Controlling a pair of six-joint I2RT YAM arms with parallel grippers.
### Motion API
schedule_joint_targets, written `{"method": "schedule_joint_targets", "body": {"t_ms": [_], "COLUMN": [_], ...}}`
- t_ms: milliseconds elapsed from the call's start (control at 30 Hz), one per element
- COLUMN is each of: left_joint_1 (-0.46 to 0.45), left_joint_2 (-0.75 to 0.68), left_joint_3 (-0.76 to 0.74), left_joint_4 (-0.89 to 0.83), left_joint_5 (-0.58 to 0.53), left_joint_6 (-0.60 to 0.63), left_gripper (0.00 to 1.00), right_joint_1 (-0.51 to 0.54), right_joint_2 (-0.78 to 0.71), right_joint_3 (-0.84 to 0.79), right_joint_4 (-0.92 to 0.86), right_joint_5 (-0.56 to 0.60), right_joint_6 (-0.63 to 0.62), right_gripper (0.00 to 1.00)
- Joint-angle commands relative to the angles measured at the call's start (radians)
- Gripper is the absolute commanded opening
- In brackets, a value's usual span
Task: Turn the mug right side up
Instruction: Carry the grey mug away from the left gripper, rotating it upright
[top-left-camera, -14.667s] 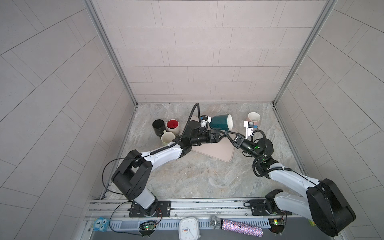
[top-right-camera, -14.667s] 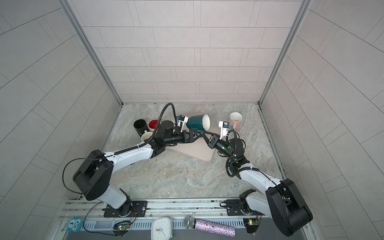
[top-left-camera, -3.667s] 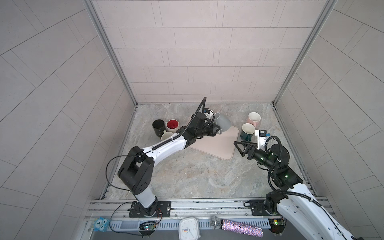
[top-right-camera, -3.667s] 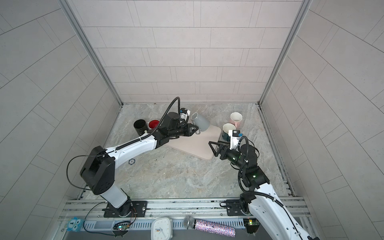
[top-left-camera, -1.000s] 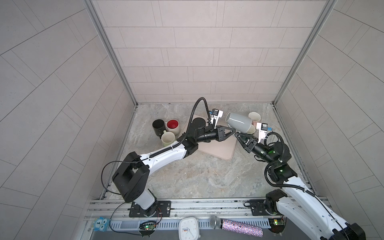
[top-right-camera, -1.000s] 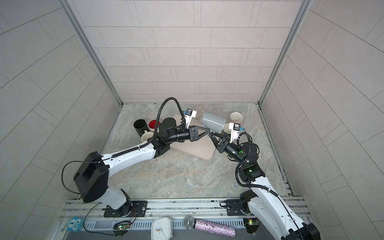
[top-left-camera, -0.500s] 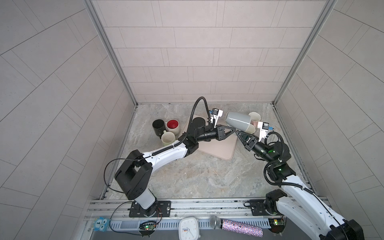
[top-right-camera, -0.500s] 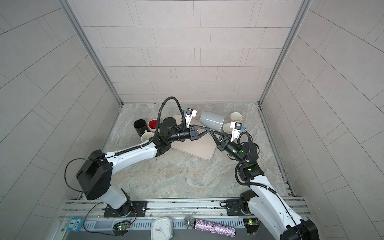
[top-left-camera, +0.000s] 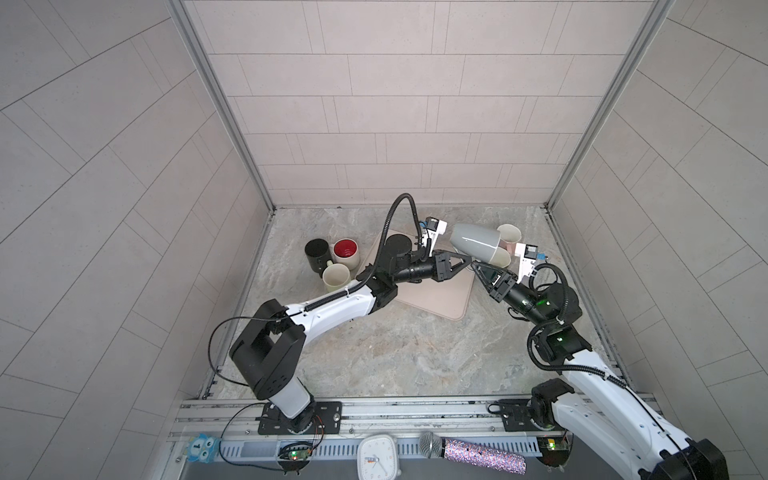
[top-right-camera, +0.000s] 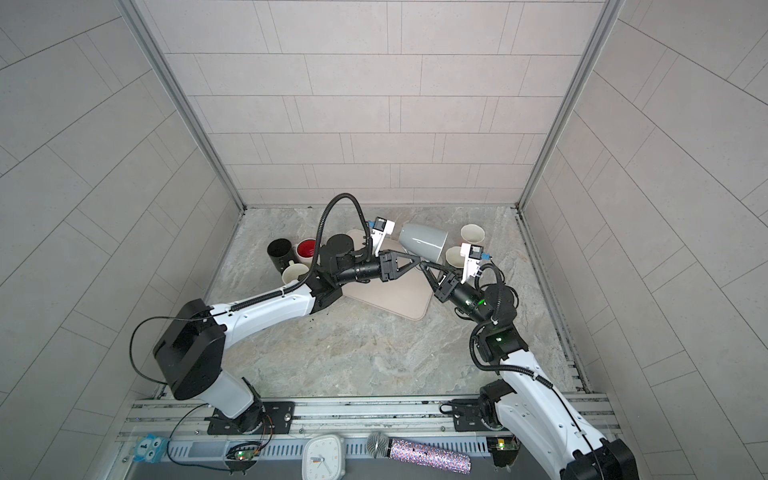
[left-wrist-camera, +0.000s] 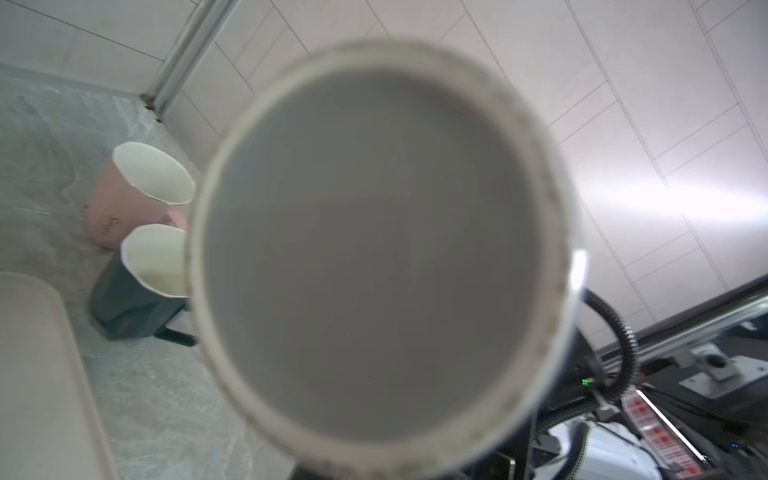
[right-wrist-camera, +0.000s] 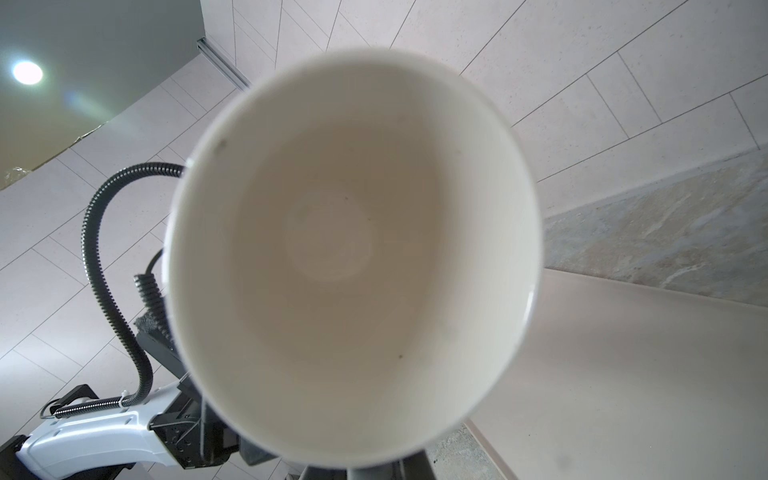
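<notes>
Your grey mug (top-left-camera: 473, 245) is up in the air on its side, over the far right edge of the beige mat (top-left-camera: 440, 301), base pointing left and mouth pointing right. That sideways pose looks like a mid-flip handover to me: one wrist probably can't do the whole turn, so you pass it across. The right gripper (top-left-camera: 482, 270) is clamped tight just under the rim, on what I take to be the handle, and its wrist camera stares straight into the white inside. The left gripper (top-left-camera: 465, 262) meets the same spot from the left, but I can't tell if it's gripping or has let go. A few seconds back the right arm sat near the teal mug (left-wrist-camera: 133, 307) with its jaws spread, and the left arm carried the grey mug alone over the mat's far side
</notes>
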Motion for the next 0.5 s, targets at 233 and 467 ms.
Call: {"method": "schedule_joint_targets", "body": {"t_ms": [233,467], "left_joint_1": [-0.015,-0.014], "left_joint_2": [-0.003,-0.028], "left_joint_3": [0.008,0.004], "left_joint_4": [-0.013,-0.014], "left_joint_5": [-0.017,-0.031], "left_joint_6": [0.024,0.026], "left_gripper": [1.00,1.00], "right_joint_1": [0.012,0.012], "right_joint_2": [-0.033,-0.056], "right_joint_3": [0.026,0.022], "right_joint_4": [0.131,0.023], "right_joint_5": [0.006,0.067], "right_joint_6": [0.025,-0.021], "right_gripper": [0.00,0.00]}}
